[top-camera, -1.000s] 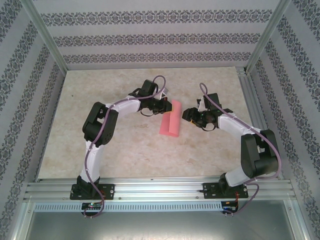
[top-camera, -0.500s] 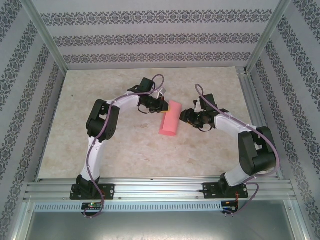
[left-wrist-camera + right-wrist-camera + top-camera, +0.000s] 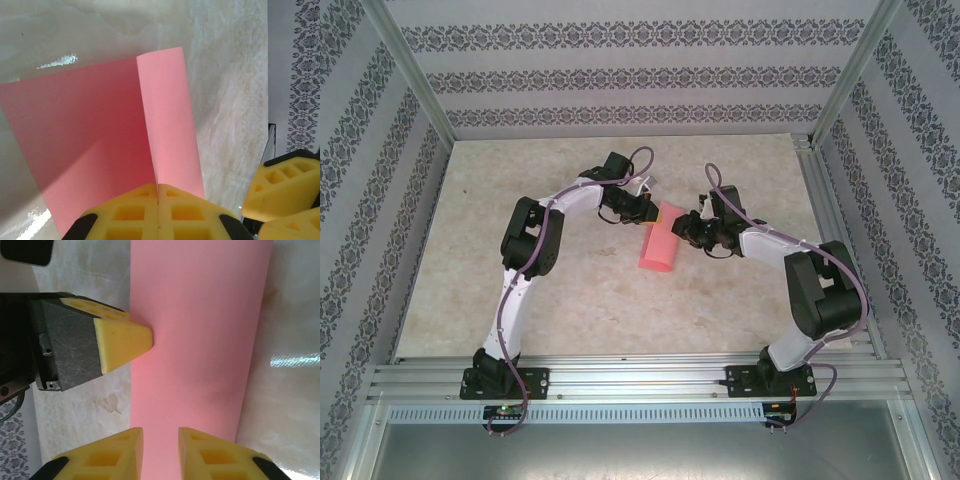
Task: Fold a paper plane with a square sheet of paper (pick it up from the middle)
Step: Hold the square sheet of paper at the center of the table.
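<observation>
One square sheet of paper [image 3: 90, 135], folded: left pincer [image 3: 158, 187] clamps it; right pincer [image 3: 161, 432] ajar, perhaps touching edge

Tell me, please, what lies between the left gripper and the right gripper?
The folded pink sheet of paper, seen in the top view; the left gripper pinches its edge.

No text, labels, brands or nos. legible. Paper [image 3: 659, 243] plain pink, no print on either face seen. Walls [image 3: 620, 80]: ornament bands only, no letters. Small board [image 3: 506, 410] by the near rail: too small to read any marking.
</observation>
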You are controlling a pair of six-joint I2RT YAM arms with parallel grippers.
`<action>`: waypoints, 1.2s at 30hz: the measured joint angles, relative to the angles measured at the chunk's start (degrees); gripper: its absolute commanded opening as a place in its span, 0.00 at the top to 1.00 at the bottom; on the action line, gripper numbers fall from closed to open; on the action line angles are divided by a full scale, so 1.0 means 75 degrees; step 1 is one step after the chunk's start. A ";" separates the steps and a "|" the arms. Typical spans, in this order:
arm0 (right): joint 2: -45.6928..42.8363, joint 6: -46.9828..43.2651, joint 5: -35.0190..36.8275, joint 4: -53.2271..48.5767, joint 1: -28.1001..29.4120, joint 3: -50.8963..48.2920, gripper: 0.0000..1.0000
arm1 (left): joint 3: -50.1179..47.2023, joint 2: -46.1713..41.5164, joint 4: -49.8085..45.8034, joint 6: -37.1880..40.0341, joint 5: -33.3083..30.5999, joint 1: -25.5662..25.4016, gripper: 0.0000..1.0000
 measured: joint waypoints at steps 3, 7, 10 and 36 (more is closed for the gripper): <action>0.0245 0.0140 -0.0032 0.0152 0.0073 0.0000 0.75 | 0.0012 0.0000 -0.0140 0.0108 -0.0108 0.0000 0.94; 0.0530 0.0254 -0.0085 0.0297 0.0076 0.0000 0.74 | -0.0026 0.0000 -0.0184 0.0184 -0.0300 0.0003 0.94; 0.0708 0.0274 -0.0140 0.0358 0.0114 0.0003 0.74 | -0.0090 0.0000 -0.0181 0.0187 -0.0376 0.0012 0.93; 0.1169 0.0233 -0.0198 0.0166 0.0227 0.0405 0.72 | -0.0105 0.0012 -0.0216 0.0271 -0.0335 0.0099 0.90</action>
